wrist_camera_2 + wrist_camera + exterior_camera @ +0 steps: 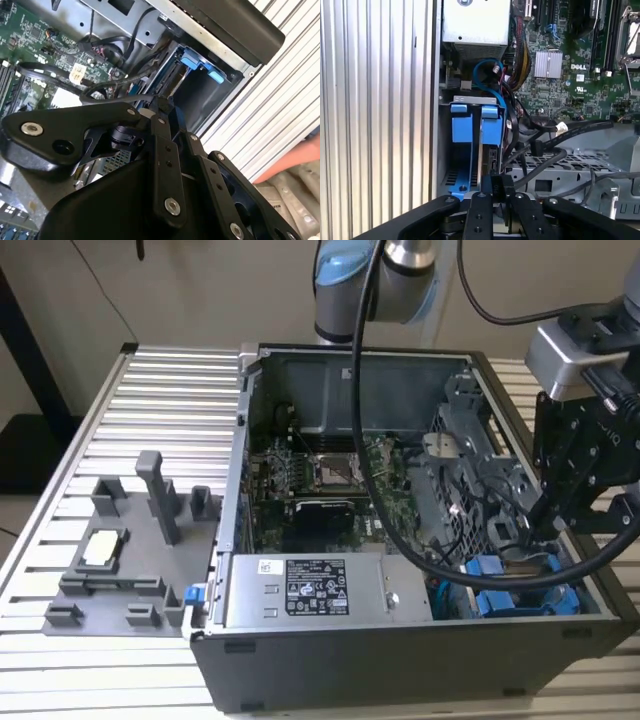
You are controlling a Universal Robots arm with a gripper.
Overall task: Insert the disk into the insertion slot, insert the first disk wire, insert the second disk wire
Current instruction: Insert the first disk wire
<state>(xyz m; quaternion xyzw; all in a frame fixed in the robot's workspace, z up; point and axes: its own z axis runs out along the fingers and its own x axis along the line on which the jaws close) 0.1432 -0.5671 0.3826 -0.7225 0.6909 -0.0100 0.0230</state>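
Observation:
The disk (491, 159) stands edge-on in the insertion slot (461, 142), held between bright blue rails; the slot sits at the case's front corner on the exterior view's right (520, 590). My gripper (496, 184) is right at the disk's exposed edge, shut on a small black connector. A black wire (540, 165) curves from the cable bundle to that connector. The second wrist view has the gripper (159, 105) with its tips together just before the blue rails (200, 67). From outside, the gripper (535, 530) reaches down into the case above the slot.
A loose black connector (536, 148) and a white-tipped cable (560, 127) hang beside the perforated metal cage (560, 162). The power-supply box (300, 590), the motherboard (330, 475) and a grey fixture plate (120, 560) lie to the exterior view's left. Something orange shows outside the case.

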